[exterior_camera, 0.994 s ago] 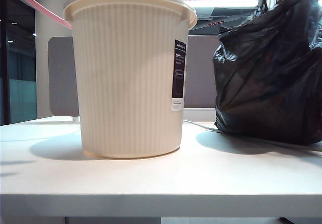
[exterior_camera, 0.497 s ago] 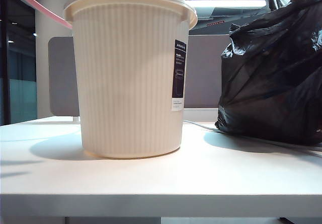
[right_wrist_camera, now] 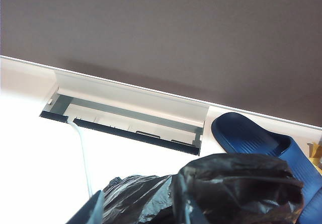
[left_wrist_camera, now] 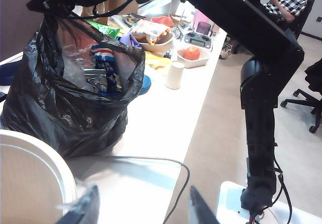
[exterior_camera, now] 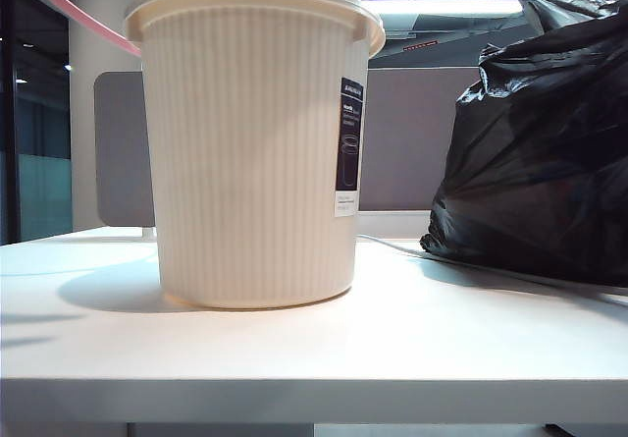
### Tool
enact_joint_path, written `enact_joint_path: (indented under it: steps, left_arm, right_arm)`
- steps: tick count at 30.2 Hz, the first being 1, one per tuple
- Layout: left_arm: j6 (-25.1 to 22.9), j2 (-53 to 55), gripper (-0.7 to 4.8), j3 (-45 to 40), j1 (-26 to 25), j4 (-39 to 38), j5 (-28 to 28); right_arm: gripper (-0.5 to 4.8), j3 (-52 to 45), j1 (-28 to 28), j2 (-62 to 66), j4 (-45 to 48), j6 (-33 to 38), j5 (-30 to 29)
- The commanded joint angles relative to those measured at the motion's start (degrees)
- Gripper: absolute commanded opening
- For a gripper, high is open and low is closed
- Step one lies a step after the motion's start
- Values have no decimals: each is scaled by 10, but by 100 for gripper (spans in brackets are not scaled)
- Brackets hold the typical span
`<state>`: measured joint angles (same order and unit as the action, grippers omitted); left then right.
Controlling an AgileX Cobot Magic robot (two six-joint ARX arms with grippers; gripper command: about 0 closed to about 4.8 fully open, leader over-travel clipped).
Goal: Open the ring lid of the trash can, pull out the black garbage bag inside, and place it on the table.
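1. The black garbage bag (exterior_camera: 545,162) sits on the worktop (exterior_camera: 314,349), right of the trash can (exterior_camera: 253,142).
2. The left hand (left_wrist_camera: 143,210) is open, empty, near the can's rim.
3. The right hand (right_wrist_camera: 138,208) is open over the bag's top.

Label (exterior_camera: 349,146) text apparently illegible

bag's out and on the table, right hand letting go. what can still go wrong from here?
1. The black garbage bag stands tall, its mouth gaping over loose wrappers in the left wrist view; it may slump and spill.
2. The right hand sits right at the crinkled plastic with its jaws apart; pulling away could snag the bag.
3. A white cable runs under the bag's base on the table; dragging could tug it.
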<state>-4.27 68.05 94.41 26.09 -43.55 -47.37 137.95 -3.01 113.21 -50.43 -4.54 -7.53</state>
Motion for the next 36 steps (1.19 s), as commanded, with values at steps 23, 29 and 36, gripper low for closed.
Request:
enact_joint_path:
  steps: [23,29,36]
  left_arm:
    - [-1,-3,224,1,0,6,-5]
    - [0,-10,224,1,0,6,-18]
    - [2,-30,224,1,0,5,-17]
  right_arm:
    - [212,3,0,-62,-88,2,142]
    - [212,3,0,-80,-121,2,138]
    - [211,3,0,-124,-117,5,69]
